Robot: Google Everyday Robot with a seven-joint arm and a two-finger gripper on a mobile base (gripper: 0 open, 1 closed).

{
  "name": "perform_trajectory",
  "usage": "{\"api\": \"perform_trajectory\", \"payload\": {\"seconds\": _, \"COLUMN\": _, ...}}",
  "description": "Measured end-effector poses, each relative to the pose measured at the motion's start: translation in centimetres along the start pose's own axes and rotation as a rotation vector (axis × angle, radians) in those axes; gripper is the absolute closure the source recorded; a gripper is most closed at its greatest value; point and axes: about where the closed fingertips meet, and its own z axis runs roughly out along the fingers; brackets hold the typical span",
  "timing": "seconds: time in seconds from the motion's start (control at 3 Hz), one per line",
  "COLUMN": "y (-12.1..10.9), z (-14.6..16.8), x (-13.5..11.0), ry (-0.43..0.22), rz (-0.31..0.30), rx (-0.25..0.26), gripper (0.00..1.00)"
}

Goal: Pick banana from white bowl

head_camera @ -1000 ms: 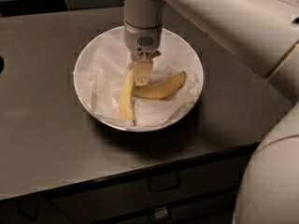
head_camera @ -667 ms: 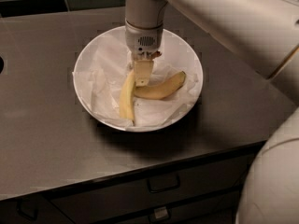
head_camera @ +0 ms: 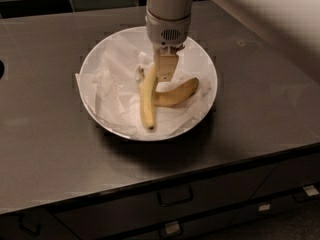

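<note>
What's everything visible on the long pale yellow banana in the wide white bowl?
The long pale yellow banana is slim, gently curved, unpeeled and smooth-skinned. It is being lifted off crumpled white paper inside the wide white bowl, running from mid-bowl toward the near rim. The shorter, deeper-yellow banana meets its right side. The gripper hangs right over its far end, hiding the stem; it has hold of the banana.

- The gripper [head_camera: 165, 69] is hanging straight down in the upper middle of the view, its tip sitting low inside the white bowl [head_camera: 197, 44].
- The pale cylindrical wrist [head_camera: 167, 6] is standing vertical above it, ending in a vented grey collar.
- The thick white arm [head_camera: 260, 19] is reaching in from the upper right corner and sloping across to the wrist.
</note>
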Motion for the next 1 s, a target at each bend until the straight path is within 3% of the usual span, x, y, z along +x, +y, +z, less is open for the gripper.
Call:
{"api": "perform_trajectory", "payload": {"seconds": 0.33, "y": 0.5, "z": -2.8, "x": 2.4, "ry": -0.058, "rz": 0.012, "rx": 0.089, "gripper": 1.0}}
{"api": "perform_trajectory", "payload": {"seconds": 1.0, "y": 2.2, "z": -8.6, "x": 8.0, "ry": -0.29, "rz": 0.007, "rx": 0.266, "gripper": 1.0}}
